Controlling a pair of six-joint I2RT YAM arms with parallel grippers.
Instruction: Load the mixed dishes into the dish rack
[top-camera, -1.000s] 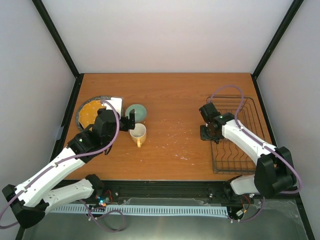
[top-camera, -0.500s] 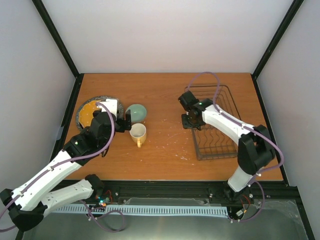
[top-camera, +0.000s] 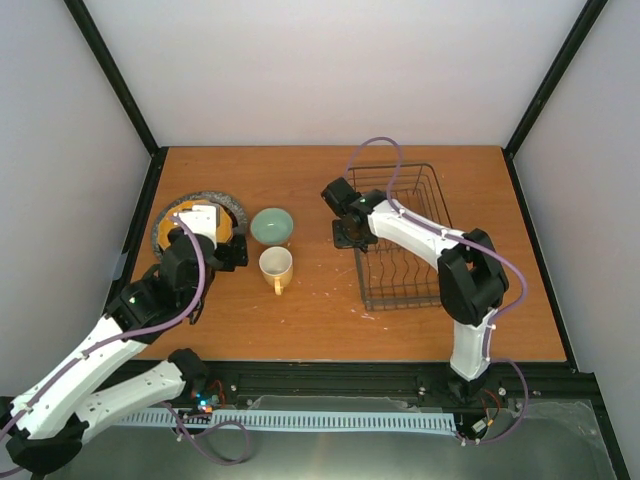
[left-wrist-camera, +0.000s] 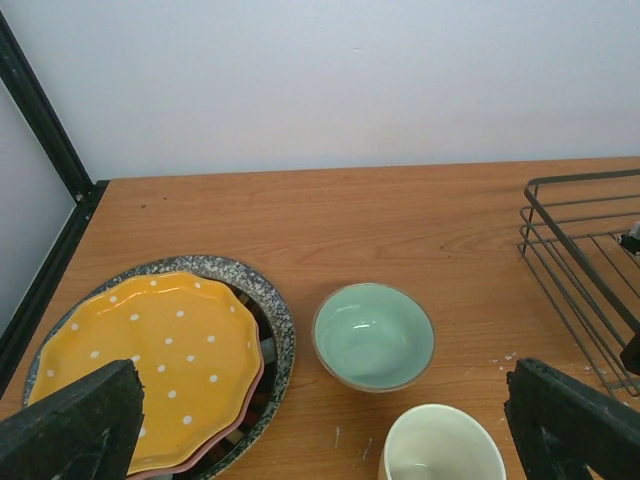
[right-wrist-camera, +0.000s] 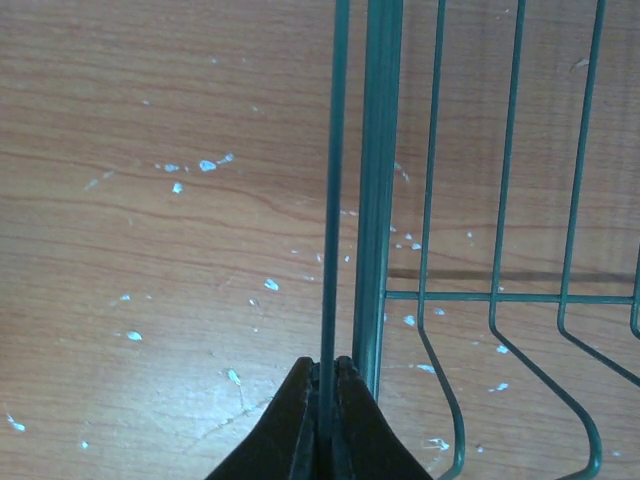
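The dish rack (top-camera: 360, 282) sits right of centre, my right gripper (right-wrist-camera: 327, 378) pinched shut on its left rim wire. My left gripper (left-wrist-camera: 320, 425) gapes wide by the orange-yellow plate (left-wrist-camera: 150, 350), stacked on the maroon-pink plate (left-wrist-camera: 222, 437) and the grey speckled plate (left-wrist-camera: 272, 312). The pale green bowl (left-wrist-camera: 373, 335) and yellow mug (left-wrist-camera: 445, 455) stand beside them on the wooden table (top-camera: 300, 180).

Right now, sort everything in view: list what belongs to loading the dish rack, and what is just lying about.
Belongs: dish rack, gripped at its rim wire by the shut right gripper; yellow mug; pale green bowl; orange-yellow plate; pink plate; grey speckled plate.
Lying about: white flecks on the table.
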